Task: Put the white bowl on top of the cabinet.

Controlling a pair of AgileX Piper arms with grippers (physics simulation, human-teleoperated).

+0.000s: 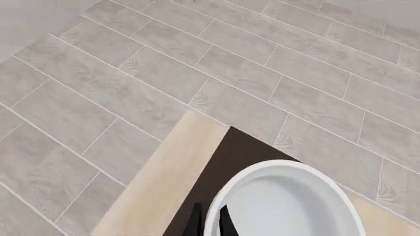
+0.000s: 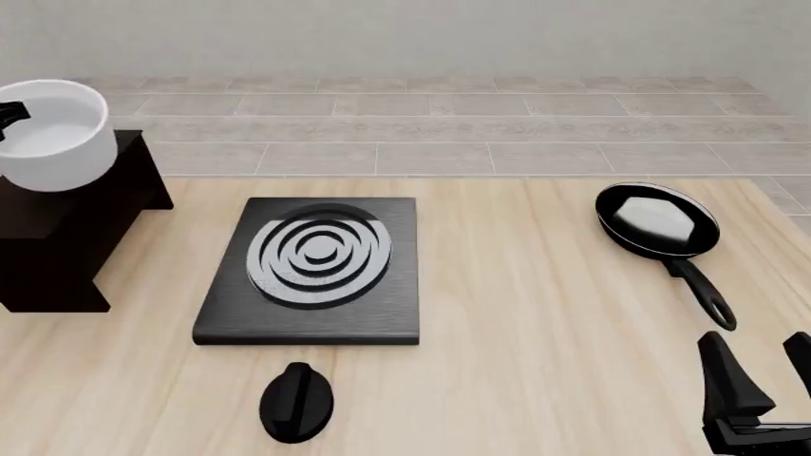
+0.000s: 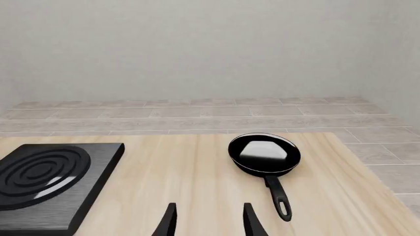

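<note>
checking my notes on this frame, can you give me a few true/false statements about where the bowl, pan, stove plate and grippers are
1. The white bowl is over the cabinet at the table's far left. True.
2. The frying pan sits on the stove plate. False: it lies on the bare table to the right of the plate, apart from it.
3. The right gripper holds the pan's handle. False: it is open and empty, nearer the camera than the pan.
4. The left gripper has its fingers at the bowl's rim. True.
5. A black knob lies behind the stove plate. False: it lies in front of it, nearer the camera.
</note>
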